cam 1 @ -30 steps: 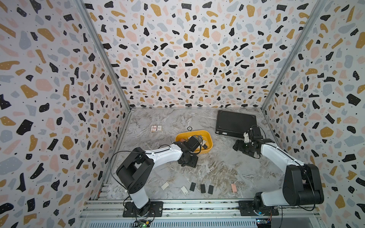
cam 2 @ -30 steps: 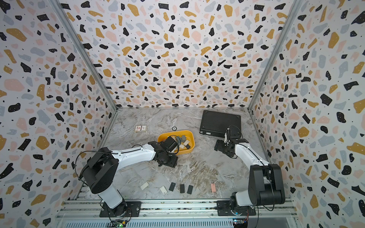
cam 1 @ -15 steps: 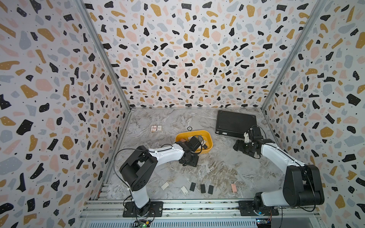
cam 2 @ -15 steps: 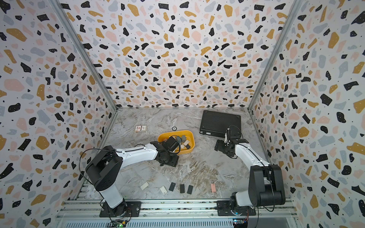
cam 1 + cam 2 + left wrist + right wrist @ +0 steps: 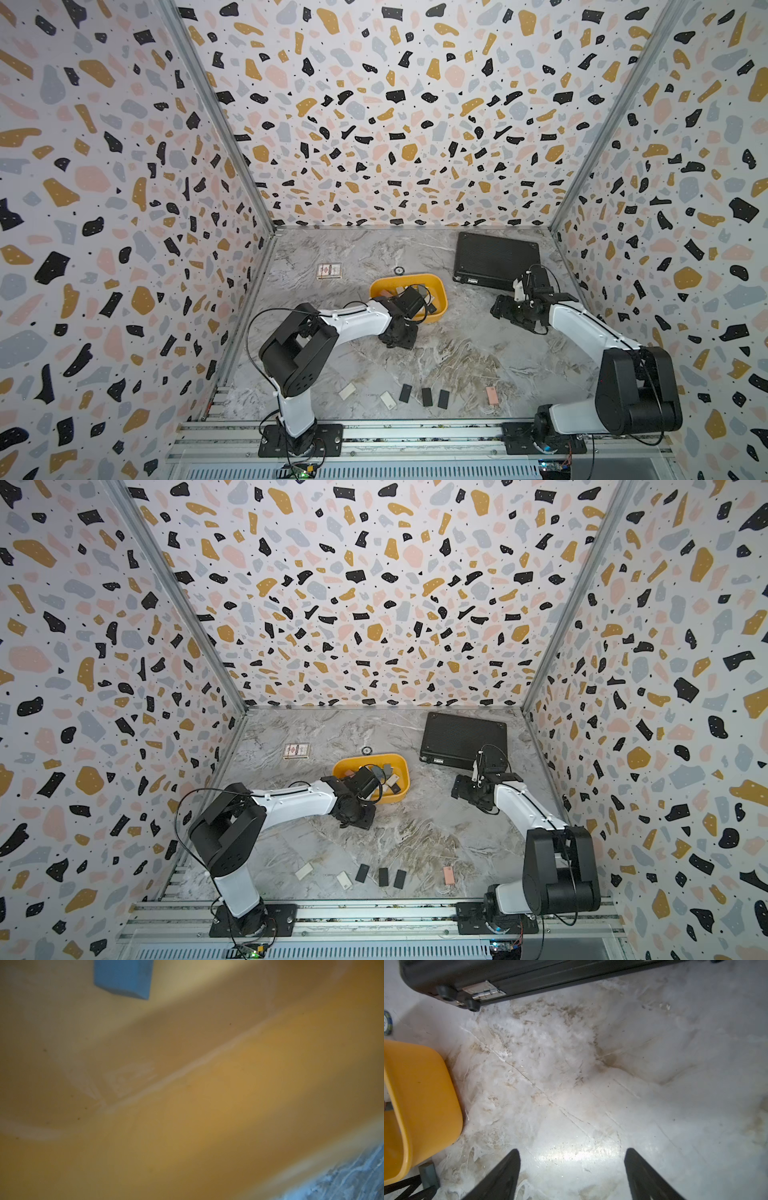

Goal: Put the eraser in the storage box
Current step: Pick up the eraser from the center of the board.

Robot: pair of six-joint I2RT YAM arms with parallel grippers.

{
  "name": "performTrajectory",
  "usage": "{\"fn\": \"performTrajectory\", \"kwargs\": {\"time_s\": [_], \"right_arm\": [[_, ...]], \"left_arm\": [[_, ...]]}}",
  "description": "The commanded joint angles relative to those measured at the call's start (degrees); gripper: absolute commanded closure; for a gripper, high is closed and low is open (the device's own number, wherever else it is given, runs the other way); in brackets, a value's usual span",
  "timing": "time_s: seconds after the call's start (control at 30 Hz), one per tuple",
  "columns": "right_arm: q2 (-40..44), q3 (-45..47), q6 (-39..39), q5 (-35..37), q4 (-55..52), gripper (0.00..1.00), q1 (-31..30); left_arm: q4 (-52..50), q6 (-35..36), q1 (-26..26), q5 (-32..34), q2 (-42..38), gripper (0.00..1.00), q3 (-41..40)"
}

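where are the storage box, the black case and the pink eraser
storage box [image 5: 415, 277], in a top view, far rim
black case [image 5: 496, 259], in a top view, lid middle
pink eraser [image 5: 492, 395], in a top view, top face

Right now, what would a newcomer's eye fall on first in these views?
The yellow storage box mid-table, with the left arm reaching into it. Then the loose row of white, black and pink erasers along the front edge, and the black case at the back right.
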State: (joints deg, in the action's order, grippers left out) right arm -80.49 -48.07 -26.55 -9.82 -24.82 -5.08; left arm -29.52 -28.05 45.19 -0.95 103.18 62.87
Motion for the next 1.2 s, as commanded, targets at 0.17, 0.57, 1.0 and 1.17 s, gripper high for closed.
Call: {"fn": "performTrajectory", "kwargs": {"time_s": [0.17,0.57,1.0,1.17], "right_arm": [[0.8,0.3,0.4,-0.2,-0.1,0.19,0.2],[1.6,0.3,0.3,-0.5,-0.1,0.19,0.2],[1.9,0.6,0.4,-0.2,-0.3,0.19,0.2],[2.0,0.6,0.4,-0.2,-0.2,0.19,0.2]], "left_arm": [[-1.7,0.9,0.9,1.0,-0.2,0.69,0.8],[-2.6,1.4,1.0,4.4,-1.1,0.40,-0.3],[-1.9,2.2,1.2,4.1,1.2,0.59,1.3],[-1.5,2.5,1.2,3.8,2.0,0.70,1.2]]}}
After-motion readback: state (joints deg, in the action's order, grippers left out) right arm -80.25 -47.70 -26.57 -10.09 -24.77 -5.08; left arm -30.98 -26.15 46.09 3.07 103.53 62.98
